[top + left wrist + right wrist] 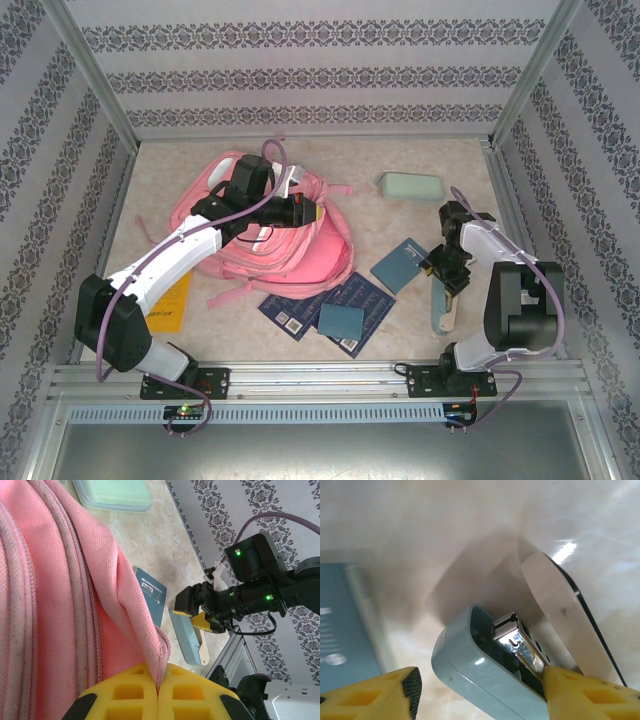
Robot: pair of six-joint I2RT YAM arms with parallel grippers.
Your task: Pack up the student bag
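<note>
The student bag (320, 245) lies slumped on the table (450, 160). A fold of its pink fabric, close to a zip seam, runs straight in between the fingertips of my left gripper (159, 682), which is clamped hard on it, the two yellow pads meeting through the cloth. I judge the bag soft and floppy, light for its bulk, with nothing stiff in its walls. A pinch like this raises only a tent of fabric, so the better hold is on the stitched rim of the opening or on a strap, where the cloth has some body. Pulled hard, the fold could slide out from between my pads. Just beyond those fingertips, past the bag's edge, a blue booklet (150, 597) lies flat, and farther off sits a pale-green case (112, 494). My right gripper (480, 677) is spread and straddles the end of a grey-blue stapler (465, 665). One finger (590, 695) touches its metal side while the other finger (375, 695) stands clear, so nothing is gripped yet. The stapler looks hard and smooth, and I think it is likely to skid.
</note>
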